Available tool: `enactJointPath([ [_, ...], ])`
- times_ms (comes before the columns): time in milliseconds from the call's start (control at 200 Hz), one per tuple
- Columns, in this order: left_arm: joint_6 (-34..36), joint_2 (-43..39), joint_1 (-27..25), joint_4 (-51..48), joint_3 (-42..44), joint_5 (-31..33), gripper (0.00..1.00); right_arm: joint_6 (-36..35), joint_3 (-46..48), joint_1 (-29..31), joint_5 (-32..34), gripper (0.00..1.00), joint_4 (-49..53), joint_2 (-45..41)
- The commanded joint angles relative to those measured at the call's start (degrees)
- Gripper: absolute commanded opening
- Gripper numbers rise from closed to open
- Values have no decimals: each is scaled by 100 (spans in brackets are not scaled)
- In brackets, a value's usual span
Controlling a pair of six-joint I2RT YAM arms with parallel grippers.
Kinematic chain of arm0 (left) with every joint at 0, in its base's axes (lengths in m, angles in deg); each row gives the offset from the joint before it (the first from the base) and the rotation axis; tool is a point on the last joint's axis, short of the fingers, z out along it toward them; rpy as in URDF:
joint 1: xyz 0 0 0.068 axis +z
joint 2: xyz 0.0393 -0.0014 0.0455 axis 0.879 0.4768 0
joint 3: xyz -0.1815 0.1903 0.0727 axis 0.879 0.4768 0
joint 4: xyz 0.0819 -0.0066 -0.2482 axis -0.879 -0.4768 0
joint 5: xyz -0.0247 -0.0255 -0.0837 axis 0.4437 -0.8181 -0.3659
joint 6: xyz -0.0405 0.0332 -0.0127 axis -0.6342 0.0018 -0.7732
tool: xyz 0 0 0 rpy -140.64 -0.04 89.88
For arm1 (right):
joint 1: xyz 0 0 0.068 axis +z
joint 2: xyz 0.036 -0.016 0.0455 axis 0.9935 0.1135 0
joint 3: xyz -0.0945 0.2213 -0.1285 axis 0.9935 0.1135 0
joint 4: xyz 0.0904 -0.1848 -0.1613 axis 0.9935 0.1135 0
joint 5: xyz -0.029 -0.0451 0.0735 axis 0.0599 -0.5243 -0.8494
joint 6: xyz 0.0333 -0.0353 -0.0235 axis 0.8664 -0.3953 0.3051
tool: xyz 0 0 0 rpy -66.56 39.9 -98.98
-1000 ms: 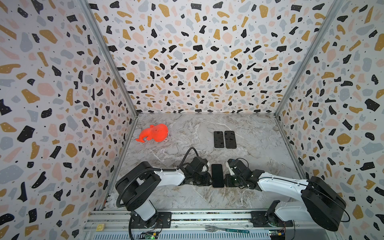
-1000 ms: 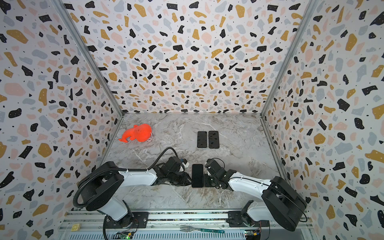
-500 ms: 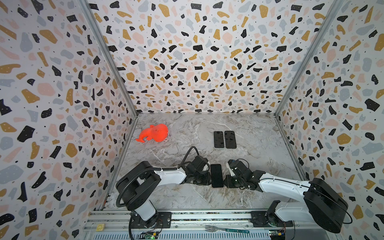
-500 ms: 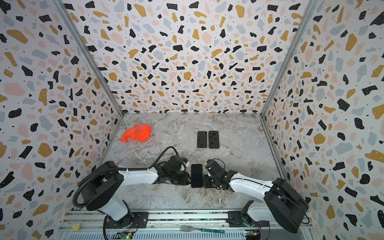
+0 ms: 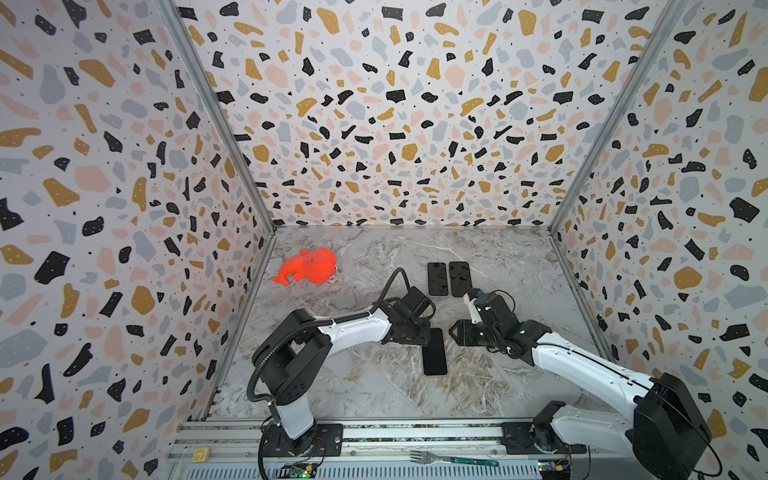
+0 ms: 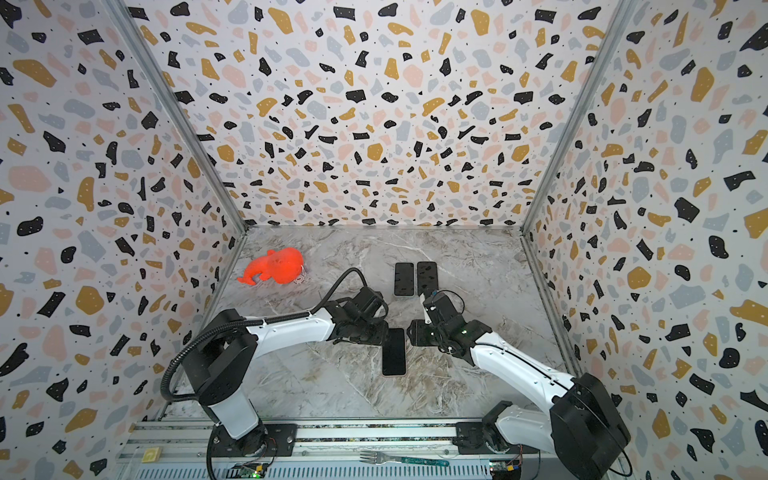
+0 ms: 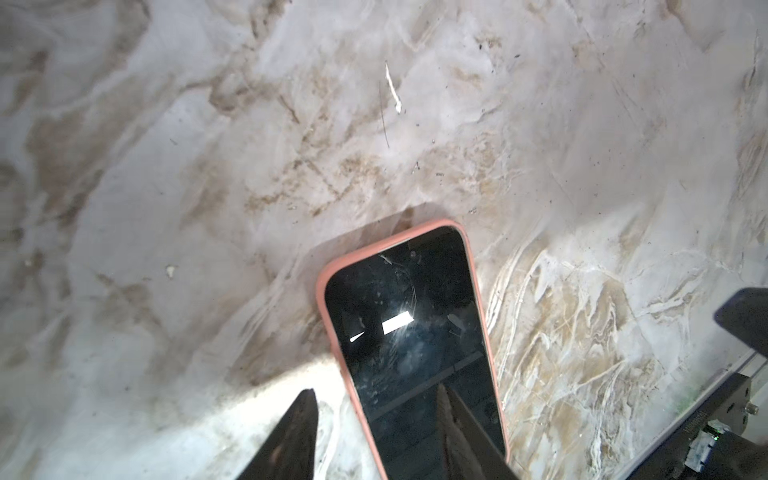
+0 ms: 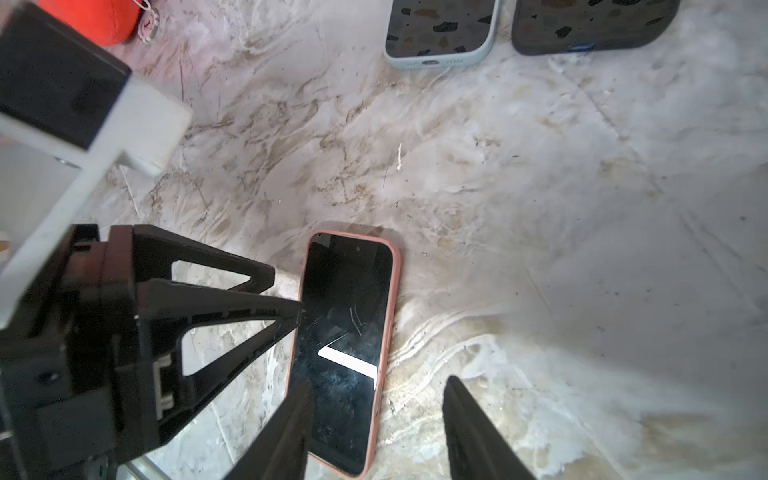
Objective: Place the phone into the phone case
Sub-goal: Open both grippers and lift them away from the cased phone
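Veined marble tabletop (image 5: 374,257); glossy black phone (image 7: 407,332) seated in matte salmon case (image 7: 326,276).

The phone (image 5: 434,352) lies flat in its phone case (image 7: 321,291) on the tabletop (image 5: 374,395), between the left fingers (image 7: 291,440) and the right fingers (image 8: 478,436). One left finger sits over the screen, the other just beside the case's edge. A pair of phones (image 5: 437,278) lies side by side behind both sets of fingers. A toy (image 5: 309,270) sits well behind the left fingers.
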Motion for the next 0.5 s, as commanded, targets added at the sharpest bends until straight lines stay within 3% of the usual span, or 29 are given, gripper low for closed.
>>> enactJointPath([
  [0,176,175,20,-351,-225,177,49,-167,-109,-31,-29,54,281,-71],
  [260,226,366,16,-490,-243,478,48,-146,-137,-30,-134,54,251,-54],
  [496,188,367,24,-390,19,526,42,-36,50,3,-241,55,107,-95],
])
